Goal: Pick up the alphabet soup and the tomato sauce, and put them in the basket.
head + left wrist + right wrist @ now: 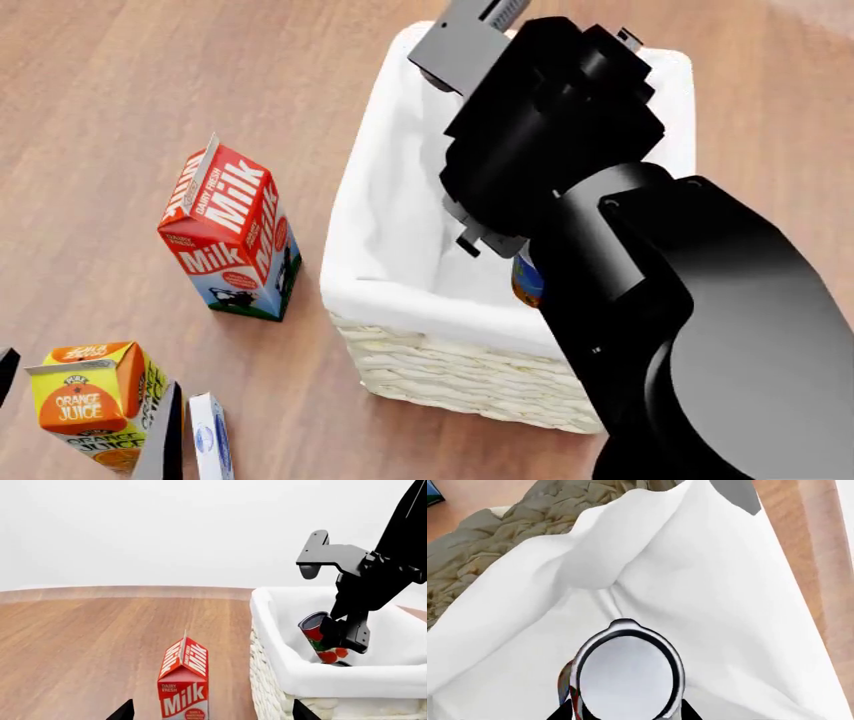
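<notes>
The basket point(293, 675) stands right of a milk carton; it also shows in the head view point(400, 250). My right gripper point(343, 635) reaches down into it, shut on the tomato sauce point(313, 630), a tilted can with a red and green label. In the right wrist view the can's silvery lid point(627, 680) sits between my right gripper's point(627, 712) fingertips, above the white liner point(707, 605). A sliver of the alphabet soup point(525, 282), blue with orange, shows inside the basket, mostly hidden by my right arm point(601, 200). My left gripper point(212, 712) is open and empty, facing the milk carton.
A red milk carton point(183, 680) stands on the wooden table left of the basket, also seen in the head view point(230, 235). An orange juice carton point(94, 400) and a white-and-blue carton point(210, 440) stand at the near left.
</notes>
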